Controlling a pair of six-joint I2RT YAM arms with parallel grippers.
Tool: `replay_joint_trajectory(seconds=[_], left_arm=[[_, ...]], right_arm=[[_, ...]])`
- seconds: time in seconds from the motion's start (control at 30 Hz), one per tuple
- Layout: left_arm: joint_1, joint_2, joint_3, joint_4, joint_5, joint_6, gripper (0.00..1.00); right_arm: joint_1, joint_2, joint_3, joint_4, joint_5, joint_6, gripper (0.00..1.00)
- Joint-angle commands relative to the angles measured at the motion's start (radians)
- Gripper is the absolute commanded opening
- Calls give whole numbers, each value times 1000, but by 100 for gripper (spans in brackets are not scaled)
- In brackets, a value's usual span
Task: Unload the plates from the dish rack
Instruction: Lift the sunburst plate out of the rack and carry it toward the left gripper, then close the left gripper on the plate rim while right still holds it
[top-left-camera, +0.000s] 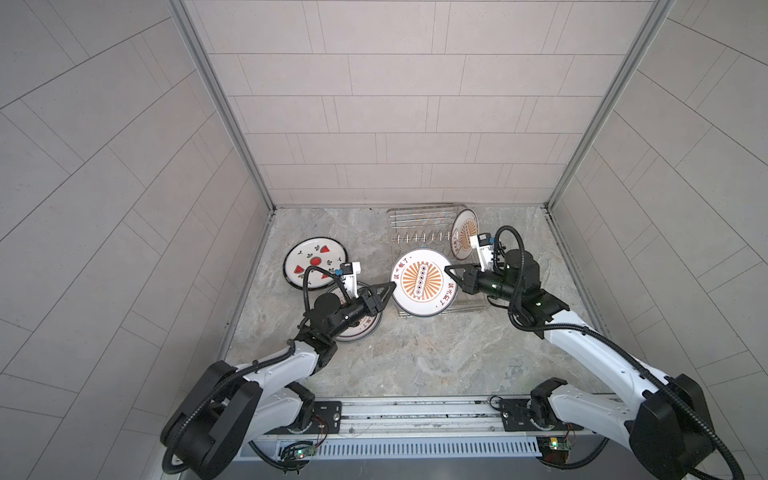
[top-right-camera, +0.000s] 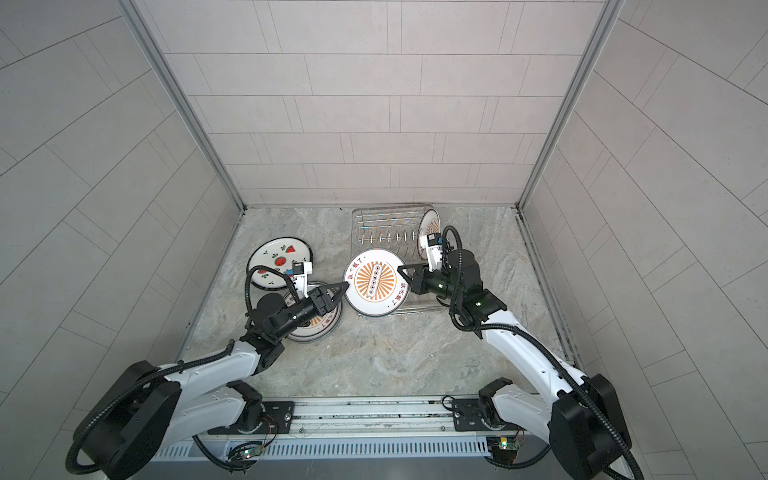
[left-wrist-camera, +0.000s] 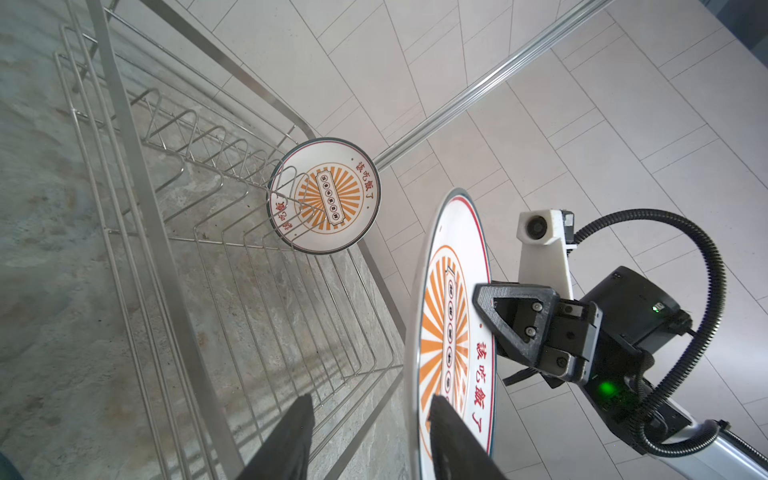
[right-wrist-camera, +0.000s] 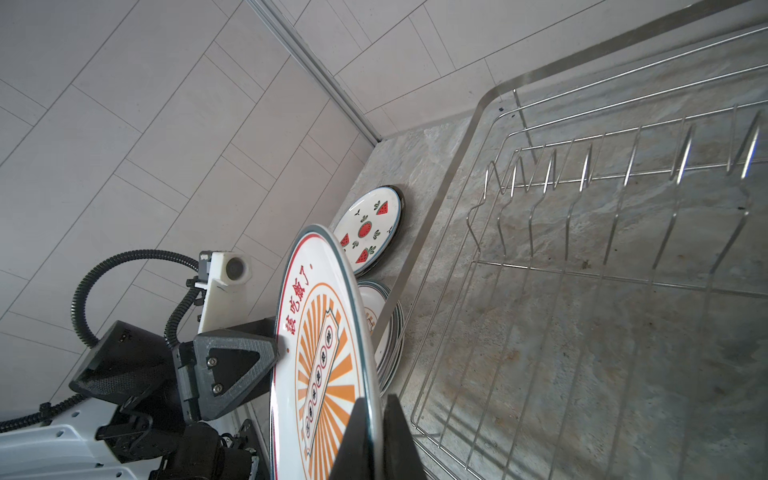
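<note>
The right hand (top-left-camera: 448, 270) is clamped tight on the right rim of the large sunburst plate (top-left-camera: 422, 282), its fingers (right-wrist-camera: 359, 440) pinching the edge from both faces. It holds the plate up over the near left corner of the dish rack (top-left-camera: 415, 220), with the printed side turned upward; whether the plate's low edge touches the wires cannot be told. The left hand (top-left-camera: 392, 284) is at the opposite rim of the same plate and partly open. Its fingers (left-wrist-camera: 291, 440) straddle the edge with a clear gap on one side, so it has hold of nothing. A small sunburst plate (top-left-camera: 464, 233) stands upright between the prongs at the far right end of the rack, and the rest of the prong row is bare. To the left of the rack, a watermelon plate (top-left-camera: 315, 262) lies on the grey stone worktop (top-left-camera: 415, 357). Just nearer than it lies a stack of plates (top-left-camera: 363, 330) with an orange pattern on top, mostly hidden beneath the left arm in both top views. The rims of the watermelon plate and the stack overlap there.
</note>
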Motion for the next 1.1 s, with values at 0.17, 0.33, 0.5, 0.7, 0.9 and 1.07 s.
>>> replay_joint_trajectory(seconds=[0.17,0.33,0.5,0.7,0.9,1.07], left_arm=[[-29,32,53,18,37,-29,35],[-44,31,62,-5,51,-18,32],[-63,37,86,-62,44,8,26],[-65,45,87,-61,40,2,10],[-64,50,87,-54,37,-8,7],[-65,58,56,27,-44,-57,1]], right_arm=[[12,-47,30,-10,49,-37,9],[27,-55,46,-45,67,-56,9],[46,-55,48,-60,91,-71,9],[51,-36,52,-59,99,-78,9],[57,-16,60,-63,97,-83,10],[62,4,74,-80,82,-83,15]])
